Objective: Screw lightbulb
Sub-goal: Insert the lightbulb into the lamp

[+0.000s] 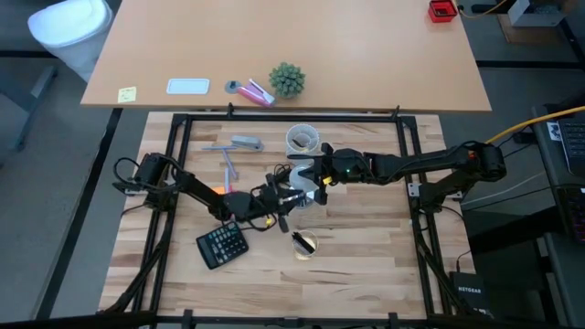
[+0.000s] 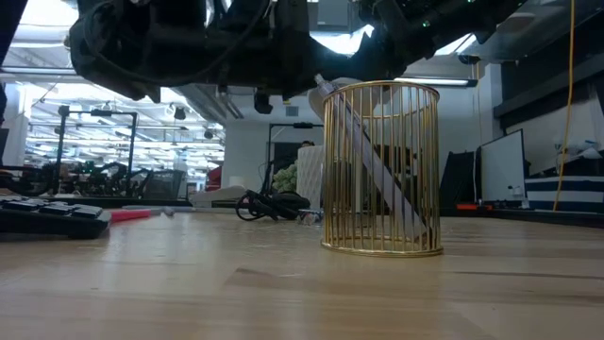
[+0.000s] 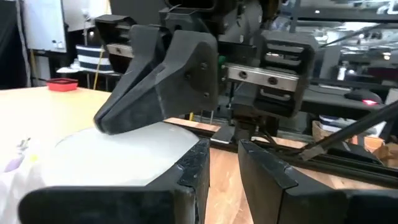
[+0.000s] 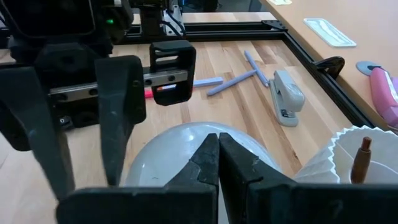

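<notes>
The lightbulb shows only as a white dome (image 4: 180, 146), also seen in the left wrist view (image 3: 118, 155); its screw base and what it stands on are hidden. Both grippers meet over the table's middle. My right gripper (image 4: 218, 140) reaches in from the right, slanting down, shut, with its tips over the dome. My left gripper (image 3: 224, 155) comes in about level from the left (image 1: 291, 196). Its fingers are a narrow gap apart, and only the wooden table shows between them. The dome lies outside that gap, beside one finger (image 3: 194, 168). My right gripper lays its shut fingers (image 3: 155, 87) on the top of the bulb's dome (image 3: 134, 132), slanting down from the table's right side. Nothing shows between the fingers. My left gripper has the outer side of one finger next to the dome; I cannot tell whether it touches.
A gold wire pen holder (image 1: 305, 243) and a black calculator (image 1: 222, 245) stand toward the near edge. A grey stapler (image 4: 286, 93), blue pens (image 4: 239, 78) and a pleated white paper cup (image 4: 364, 155) lie on the far side. A black cord (image 2: 272, 204) is coiled on the table.
</notes>
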